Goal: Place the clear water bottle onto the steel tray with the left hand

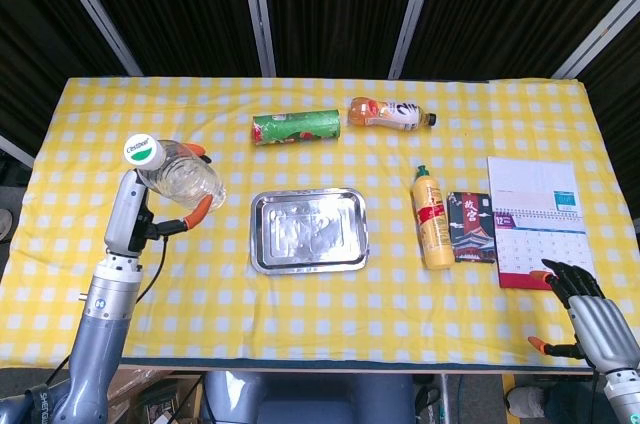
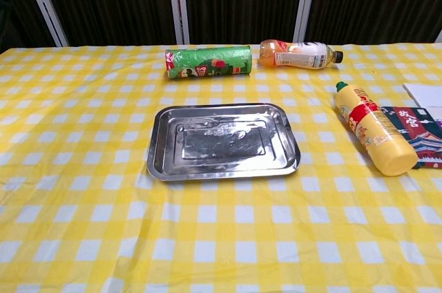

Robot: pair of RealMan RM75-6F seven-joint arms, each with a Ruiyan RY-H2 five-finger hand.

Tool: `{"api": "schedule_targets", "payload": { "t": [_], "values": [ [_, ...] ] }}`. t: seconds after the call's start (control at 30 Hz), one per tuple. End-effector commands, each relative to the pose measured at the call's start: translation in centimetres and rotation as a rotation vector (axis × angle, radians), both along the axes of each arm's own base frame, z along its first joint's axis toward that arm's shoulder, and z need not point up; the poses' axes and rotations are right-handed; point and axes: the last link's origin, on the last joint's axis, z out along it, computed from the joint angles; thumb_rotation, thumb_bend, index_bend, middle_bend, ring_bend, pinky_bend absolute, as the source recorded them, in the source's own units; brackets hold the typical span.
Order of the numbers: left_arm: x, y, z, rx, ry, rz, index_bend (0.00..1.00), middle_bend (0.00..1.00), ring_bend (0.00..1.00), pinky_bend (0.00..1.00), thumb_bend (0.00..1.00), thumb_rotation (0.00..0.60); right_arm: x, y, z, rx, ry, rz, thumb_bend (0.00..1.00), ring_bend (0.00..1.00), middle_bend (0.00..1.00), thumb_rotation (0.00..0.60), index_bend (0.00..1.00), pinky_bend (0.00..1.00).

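Observation:
In the head view my left hand point(image 1: 165, 206) grips the clear water bottle point(image 1: 178, 174) and holds it raised and tilted, with its green-and-white cap toward the upper left. Bottle and hand are left of the steel tray point(image 1: 308, 230), apart from it. The tray point(image 2: 222, 140) lies bare at the table's middle in the chest view, where neither hand nor bottle shows. My right hand point(image 1: 590, 316) sits at the table's lower right corner, fingers spread and holding nothing.
A green can point(image 1: 297, 128) and an orange drink bottle point(image 1: 390, 114) lie behind the tray. A yellow bottle point(image 1: 433, 218), a dark booklet point(image 1: 472, 227) and a calendar point(image 1: 537, 219) lie to its right.

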Motion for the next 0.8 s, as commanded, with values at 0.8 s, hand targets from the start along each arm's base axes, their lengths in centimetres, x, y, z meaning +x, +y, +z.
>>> {"api": "schedule_targets", "payload": {
  "t": [0.8],
  "values": [
    [6.3,-1.7,3.9,0.115,-0.077,-0.228,0.55,0.57,0.33,0.37,0.51,0.6,0.0,-0.1,-0.4,0.014,0.005,-0.002,0.16,0.06,0.1,0.6,0.21,0.05]
  ]
}}
